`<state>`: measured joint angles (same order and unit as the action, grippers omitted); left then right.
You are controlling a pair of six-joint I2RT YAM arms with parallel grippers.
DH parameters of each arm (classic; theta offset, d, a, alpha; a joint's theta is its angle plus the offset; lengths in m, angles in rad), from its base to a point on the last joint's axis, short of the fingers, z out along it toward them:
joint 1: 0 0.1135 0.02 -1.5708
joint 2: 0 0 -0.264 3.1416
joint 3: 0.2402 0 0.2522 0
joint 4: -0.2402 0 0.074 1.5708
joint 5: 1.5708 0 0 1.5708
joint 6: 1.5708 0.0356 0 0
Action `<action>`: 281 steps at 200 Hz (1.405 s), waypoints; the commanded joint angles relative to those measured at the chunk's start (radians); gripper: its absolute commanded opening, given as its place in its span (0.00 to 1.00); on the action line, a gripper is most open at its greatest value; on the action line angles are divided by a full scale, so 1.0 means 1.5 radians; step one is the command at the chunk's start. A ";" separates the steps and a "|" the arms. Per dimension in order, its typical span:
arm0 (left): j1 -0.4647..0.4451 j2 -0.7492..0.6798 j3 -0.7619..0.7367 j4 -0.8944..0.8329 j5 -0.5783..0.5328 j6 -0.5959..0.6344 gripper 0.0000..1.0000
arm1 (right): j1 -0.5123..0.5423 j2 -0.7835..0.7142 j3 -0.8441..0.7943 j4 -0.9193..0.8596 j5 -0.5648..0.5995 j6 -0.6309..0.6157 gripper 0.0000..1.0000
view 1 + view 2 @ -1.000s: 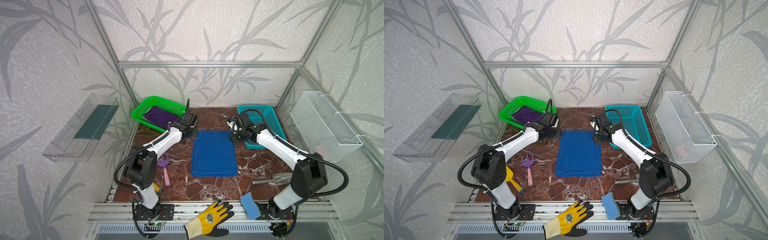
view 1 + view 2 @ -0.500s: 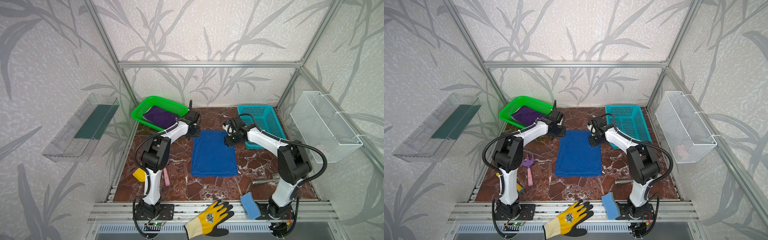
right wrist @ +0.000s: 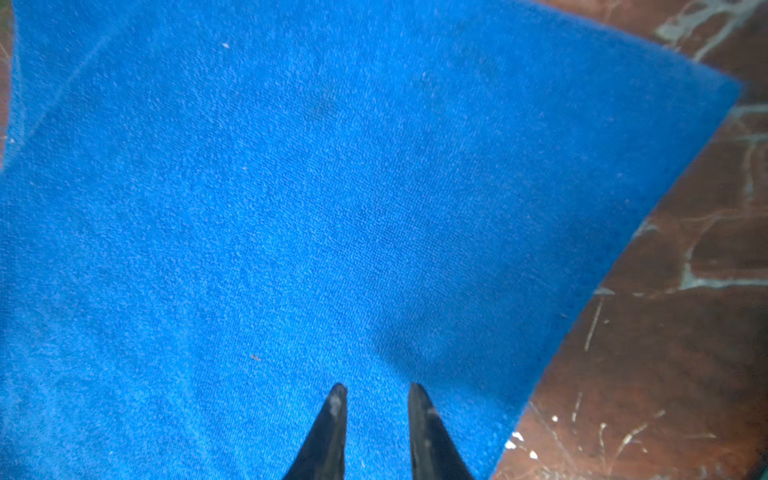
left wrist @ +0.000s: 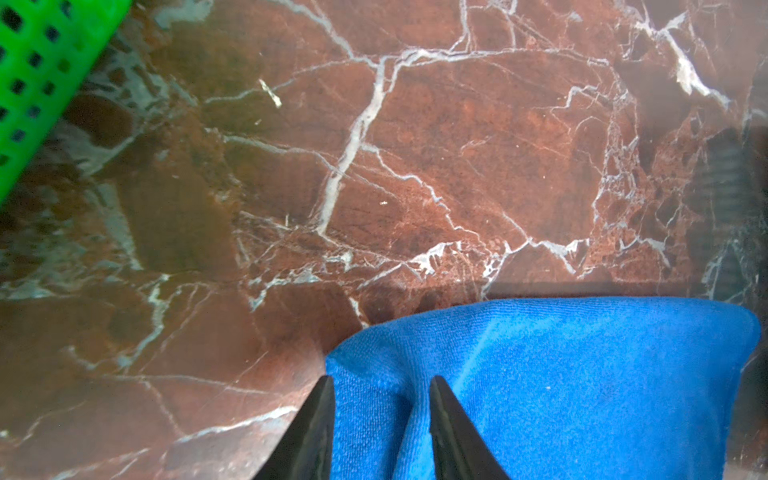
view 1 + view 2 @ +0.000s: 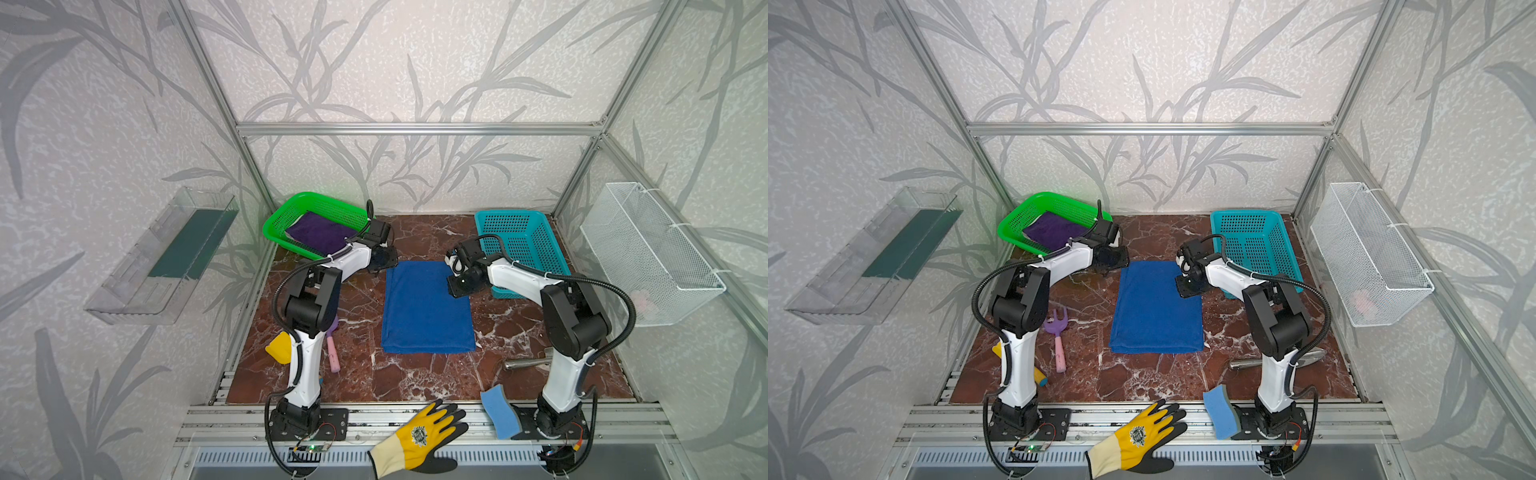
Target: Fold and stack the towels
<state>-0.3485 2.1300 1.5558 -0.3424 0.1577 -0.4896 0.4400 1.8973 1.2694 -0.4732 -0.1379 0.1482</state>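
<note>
My left gripper (image 4: 380, 380) straddles one far corner of the royal blue terry towel (image 5: 428, 307) with its jaws apart. My right gripper (image 3: 376, 386) is also parted, over the other far corner. The towel lies mid-table and looks folded once. The dark purple towel (image 5: 320, 232) waits in the green plastic basket (image 5: 291, 203), and nothing is stacked.

A towel (image 5: 428, 309) lies mid-table — left gripper (image 4: 380, 382) at its back-left corner, right gripper (image 3: 376, 388) over its back-right part. A second towel (image 5: 320, 235) lies in the back-left basket (image 5: 291, 212); glove (image 5: 419, 434) and sponge (image 5: 498, 411) at the front edge.

2 white arms (image 5: 308, 374) with black joints (image 5: 575, 322), looping black cables (image 5: 623, 299), tapered black fingers (image 4: 316, 432).
</note>
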 commanded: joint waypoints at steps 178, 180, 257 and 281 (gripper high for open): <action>0.001 0.051 0.010 0.049 -0.008 -0.068 0.19 | 0.001 0.037 0.003 0.002 0.015 0.001 0.25; 0.001 0.051 0.011 0.049 -0.008 -0.068 0.18 | 0.001 0.038 0.003 0.002 0.015 0.001 0.25; 0.002 0.044 0.062 -0.012 -0.067 -0.016 0.00 | 0.000 0.050 0.006 -0.017 0.027 -0.003 0.23; 0.002 0.037 0.076 -0.033 -0.103 0.013 0.00 | 0.001 0.054 0.007 -0.023 0.031 -0.002 0.21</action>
<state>-0.3485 2.1887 1.6348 -0.3286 0.0872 -0.5255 0.4400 1.9503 1.2701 -0.4698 -0.1143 0.1467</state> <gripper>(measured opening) 0.047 0.218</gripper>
